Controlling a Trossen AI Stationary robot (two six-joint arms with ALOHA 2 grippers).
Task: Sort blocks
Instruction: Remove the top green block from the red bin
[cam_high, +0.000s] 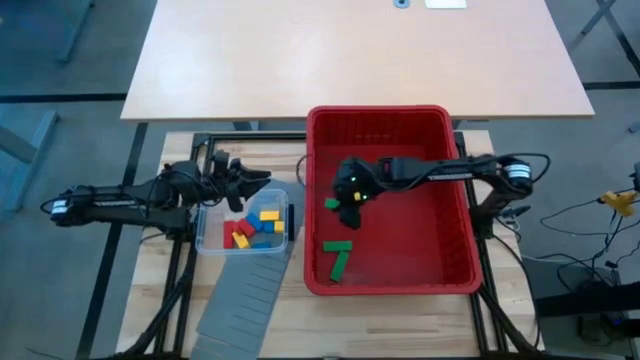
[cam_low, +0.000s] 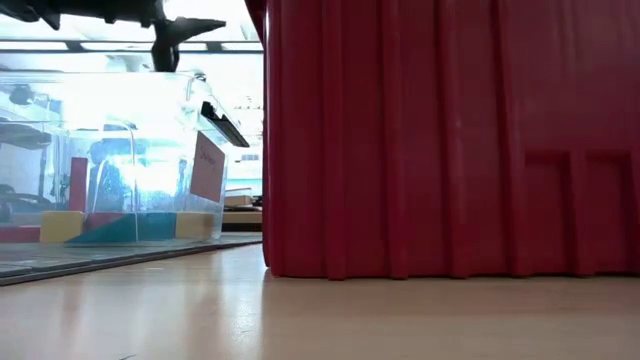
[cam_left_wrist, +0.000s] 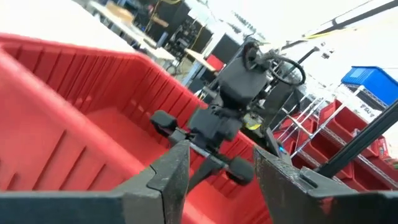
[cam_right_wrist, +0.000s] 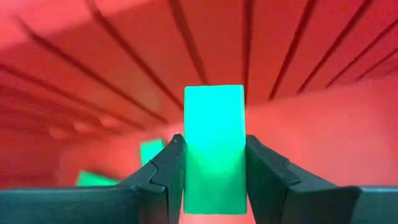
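Red bin (cam_high: 455, 255) floor open; right gripper (cam_right_wrist: 214, 171) clamps green block (cam_right_wrist: 213, 149); left gripper (cam_left_wrist: 217, 180) part-open, empty.

Your bin (cam_high: 455, 250) sits on the counter (cam_high: 150, 290), right of the tub (cam_high: 205, 235), with a divider panel (cam_high: 240, 300) under the tub. You have blocks (cam_high: 255, 228) in the tub and two bars (cam_high: 338, 255) in the bin, with your right claw (cam_high: 350, 200) behind those two bars, clamped on a block (cam_right_wrist: 213, 149).
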